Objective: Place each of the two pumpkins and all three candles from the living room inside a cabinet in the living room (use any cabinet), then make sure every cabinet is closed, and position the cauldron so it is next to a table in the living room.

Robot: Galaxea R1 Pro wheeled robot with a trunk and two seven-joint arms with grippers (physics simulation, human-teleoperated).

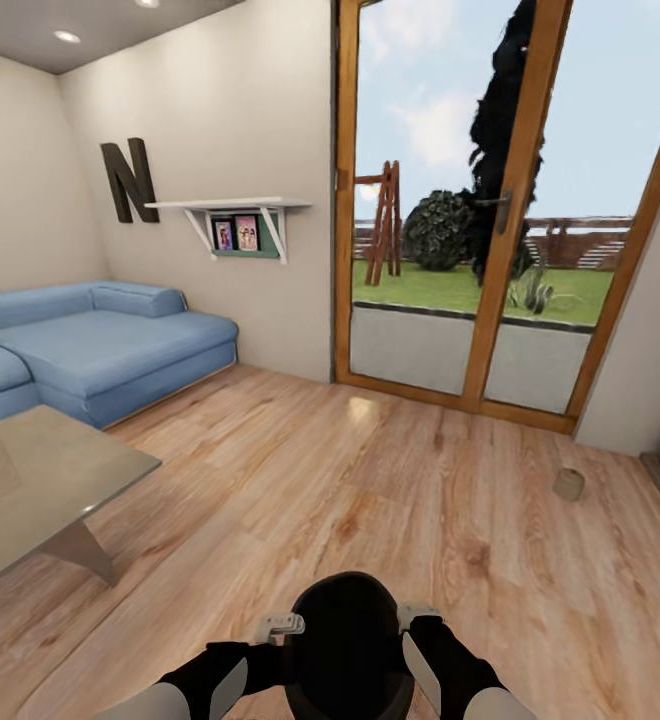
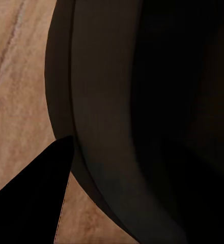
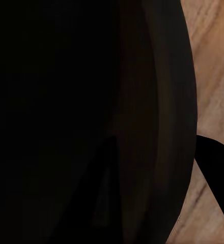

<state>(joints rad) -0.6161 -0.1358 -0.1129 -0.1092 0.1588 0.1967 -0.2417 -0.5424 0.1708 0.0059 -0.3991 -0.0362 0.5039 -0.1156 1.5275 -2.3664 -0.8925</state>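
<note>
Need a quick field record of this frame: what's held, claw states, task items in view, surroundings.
held: cauldron, carried between both arms, low in the head view
left claw: at the cauldron's rim; one dark fingertip visible outside the wall; open or shut cannot be told
right claw: at the rim; open or shut cannot be told
candle: one, on the wood floor near the glass door
table: glass-topped, ahead left
sofa: blue, behind the table

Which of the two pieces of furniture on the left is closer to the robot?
The grey-topped table, low and angular; the blue sofa sits farther back, against the wall.
</note>
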